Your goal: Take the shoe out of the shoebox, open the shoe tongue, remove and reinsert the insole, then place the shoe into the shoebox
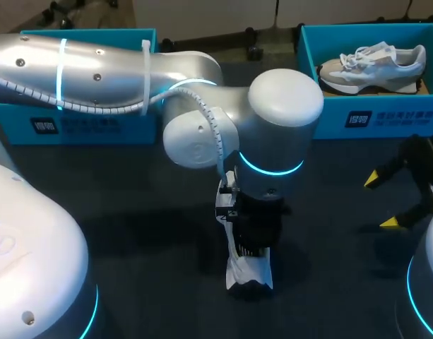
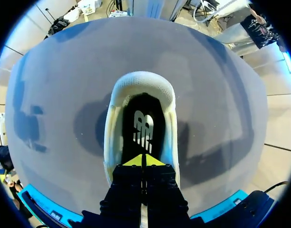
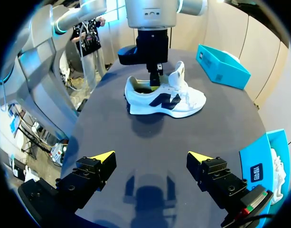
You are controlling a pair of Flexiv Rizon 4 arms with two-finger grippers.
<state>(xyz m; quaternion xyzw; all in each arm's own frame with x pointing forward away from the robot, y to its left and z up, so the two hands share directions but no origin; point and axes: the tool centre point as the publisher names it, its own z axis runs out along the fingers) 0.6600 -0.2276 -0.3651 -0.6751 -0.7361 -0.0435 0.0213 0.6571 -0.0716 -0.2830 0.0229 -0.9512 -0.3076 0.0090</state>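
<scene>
two teal boxes are standing along the far edge of the dark table (image 1: 131, 212): the left shoebox (image 1: 82, 123), partly hidden behind the left arm (image 1: 103, 70), and the right shoebox (image 1: 386, 116), which is holding a second shoe (image 1: 371, 62), grey and white, lying on its side.

one white shoe (image 1: 250, 274) with dark side markings is sitting upright on its sole near the middle of the table, well apart from both boxes. in the right wrist view its tongue (image 3: 179, 73) is standing up and leaning toward the toe, leaving the opening wide.

the left arm is reaching in from the left and pointing straight down over the shoe. the left gripper (image 2: 144, 160) is dipping into the opening, and its yellow tips are pressing together with only a thin line between them, right at the dark insole (image 2: 144, 128), just ahead of the printed mark. whether the tips are pinching the insole's edge or only touching it, i cannot tell. the padded heel collar is curving round beyond the tips.

the right gripper (image 1: 381, 200) is hanging above bare table on the right side, near the right shoebox and well apart from the shoe. its fingers are spreading wide and holding nothing, with the shoe lying side-on ahead of it.
</scene>
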